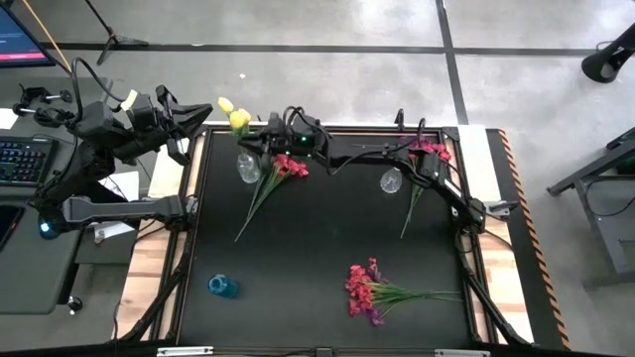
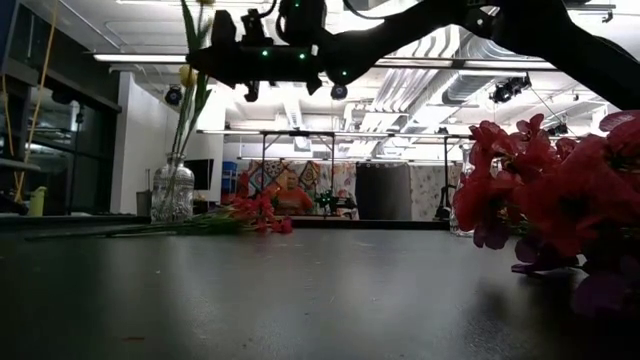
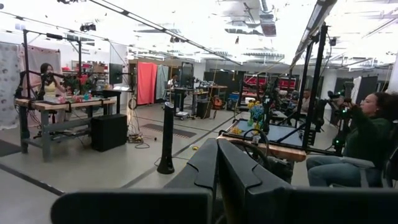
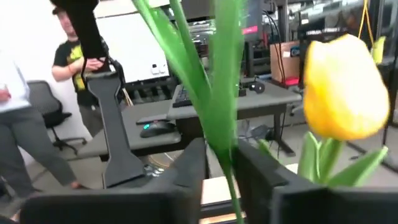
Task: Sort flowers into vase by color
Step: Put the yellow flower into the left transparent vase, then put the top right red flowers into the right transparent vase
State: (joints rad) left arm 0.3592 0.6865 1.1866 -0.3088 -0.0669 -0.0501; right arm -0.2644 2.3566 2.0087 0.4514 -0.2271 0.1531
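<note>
At upper left of the high view, left claw [image 1: 189, 119] parked off the surface [image 1: 298, 248], fingers pressed together. Right of it, right claw [image 1: 260, 132] pinching a yellow flower [image 1: 236, 117] stem over the left vase [image 1: 247, 167]. Loose red flowers [image 1: 288, 167] beside it; red-purple bunch [image 1: 367, 288] at lower right unsorted. Mostly undone. No readable writing.

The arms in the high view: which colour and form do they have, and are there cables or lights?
Both arms are black, slim and jointed. The right arm carries black cables and small green lights by its gripper. The left arm has looping black cables too.
</note>
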